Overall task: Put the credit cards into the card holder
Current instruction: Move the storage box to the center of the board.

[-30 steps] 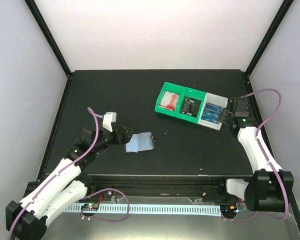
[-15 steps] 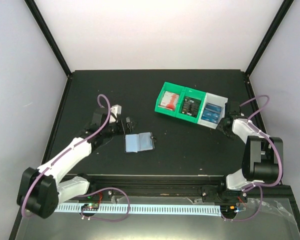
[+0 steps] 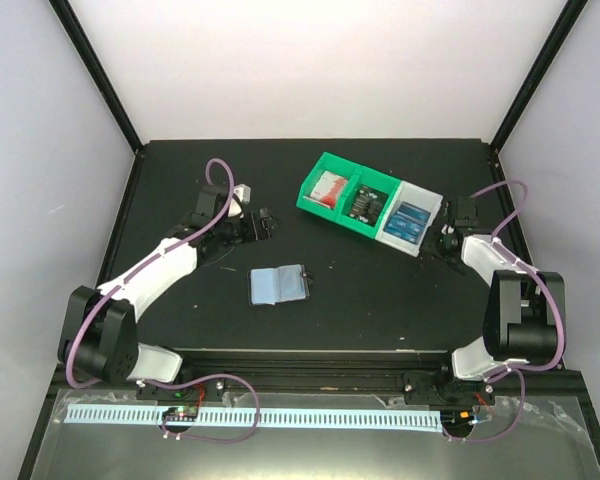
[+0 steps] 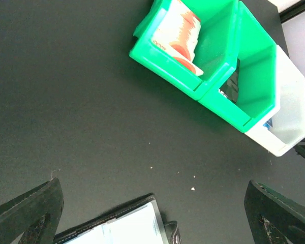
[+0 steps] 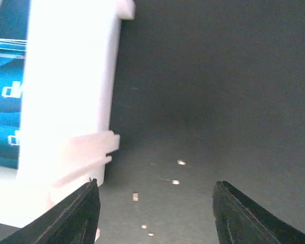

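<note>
Left gripper [image 3: 263, 226] and right gripper [image 3: 442, 240] both spread and empty; credit cards [image 3: 410, 221] in the white bin [image 5: 66, 76] look light, stiff and slick, so pinch an exposed edge.

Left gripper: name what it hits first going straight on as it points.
Probably the bare table in front of the green bin holding red-and-white cards; nothing lies before it, though depth is unclear.

Pale walls [image 3: 310, 70] are enclosing a matte black table [image 3: 380, 300]. Black corner posts [image 3: 94, 70] are rising behind it, slanting outward
</note>
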Tool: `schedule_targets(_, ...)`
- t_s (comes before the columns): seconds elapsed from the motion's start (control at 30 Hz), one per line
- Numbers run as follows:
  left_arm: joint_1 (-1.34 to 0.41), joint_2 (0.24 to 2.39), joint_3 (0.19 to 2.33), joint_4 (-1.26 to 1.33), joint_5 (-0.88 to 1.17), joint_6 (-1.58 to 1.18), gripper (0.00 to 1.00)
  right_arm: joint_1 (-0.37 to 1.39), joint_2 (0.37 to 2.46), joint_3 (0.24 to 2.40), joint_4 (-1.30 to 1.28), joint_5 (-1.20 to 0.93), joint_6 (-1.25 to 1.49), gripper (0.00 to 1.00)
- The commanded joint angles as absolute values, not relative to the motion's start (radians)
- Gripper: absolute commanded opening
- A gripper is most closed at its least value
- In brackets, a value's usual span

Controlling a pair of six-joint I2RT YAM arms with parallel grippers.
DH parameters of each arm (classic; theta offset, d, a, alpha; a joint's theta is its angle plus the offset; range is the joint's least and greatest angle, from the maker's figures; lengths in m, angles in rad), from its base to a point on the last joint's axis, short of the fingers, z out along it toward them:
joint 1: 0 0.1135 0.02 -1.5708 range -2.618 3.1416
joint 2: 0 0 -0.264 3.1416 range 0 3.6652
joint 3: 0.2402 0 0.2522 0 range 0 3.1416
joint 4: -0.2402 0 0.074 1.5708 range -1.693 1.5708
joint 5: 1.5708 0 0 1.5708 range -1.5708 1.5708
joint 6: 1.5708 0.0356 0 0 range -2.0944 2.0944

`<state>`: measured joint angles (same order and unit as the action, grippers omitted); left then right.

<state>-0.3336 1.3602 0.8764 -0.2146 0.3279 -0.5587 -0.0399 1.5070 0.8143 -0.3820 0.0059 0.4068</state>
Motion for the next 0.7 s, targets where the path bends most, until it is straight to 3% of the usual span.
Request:
schedule_targets(0.0, -0.324, 1.390, 0.954, -0.212, 0.306, -0.597, 0.99, -0.001, 1.534, 0.896, -0.357, -0.149, 0.312, 0.63)
schedule_targets(0.23, -0.316, 1.452, 1.027, -0.235, 0.297, -0.650, 0.99, 0.057, 1.534, 0.928, -0.387, -0.223, 0.305, 0.64)
schedule_targets(0.43, -0.316, 1.492, 1.052, -0.195, 0.337, -0.655, 0.99, 0.108, 1.412, 0.958, -0.532, -0.014, 0.307, 0.64)
schedule_targets(0.67, -0.316, 1.556, 1.116, -0.196, 0.387, -0.626, 0.99, 0.137, 1.404, 1.072, -0.494, -0.036, 0.077, 0.61)
